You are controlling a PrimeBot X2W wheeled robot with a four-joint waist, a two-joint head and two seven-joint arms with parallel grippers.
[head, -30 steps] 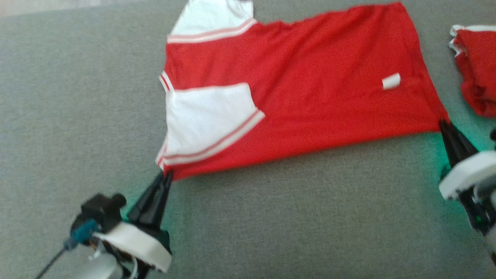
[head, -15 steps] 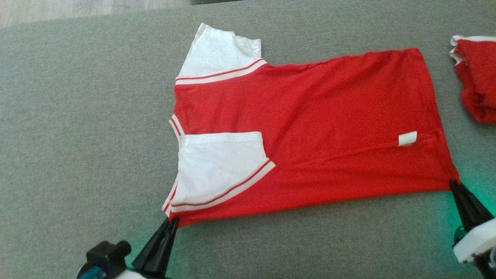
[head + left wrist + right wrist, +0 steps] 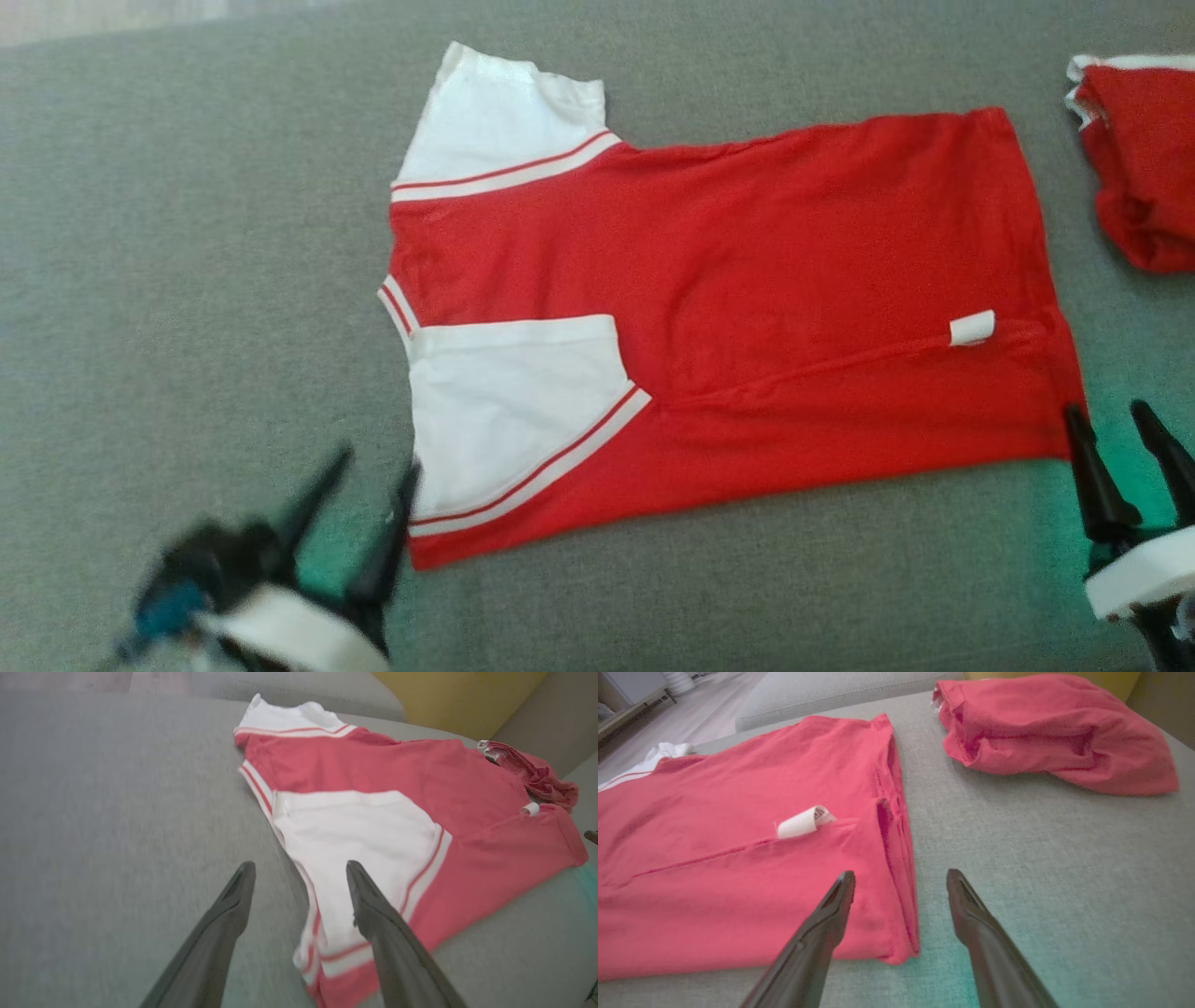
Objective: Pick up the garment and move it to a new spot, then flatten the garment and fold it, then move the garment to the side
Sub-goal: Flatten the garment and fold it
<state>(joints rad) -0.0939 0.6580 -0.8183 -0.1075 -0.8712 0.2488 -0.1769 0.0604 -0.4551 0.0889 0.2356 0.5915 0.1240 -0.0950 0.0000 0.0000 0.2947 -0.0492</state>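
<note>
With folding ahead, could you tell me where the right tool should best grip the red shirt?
Probably the red shirt's near hem corner, from the robot's side: it lies flat at the edge, just before the open right tool.

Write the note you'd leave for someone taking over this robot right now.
Left gripper: open, empty, by the shirt's near left corner.
Right gripper: open, empty, at the near hem corner.
Shirt: flat on the grey cushion, near sleeve folded onto the body; another red garment lies far right.
Done: laid flat, seemingly one fold.
Left: finish folding, move it aside.
</note>
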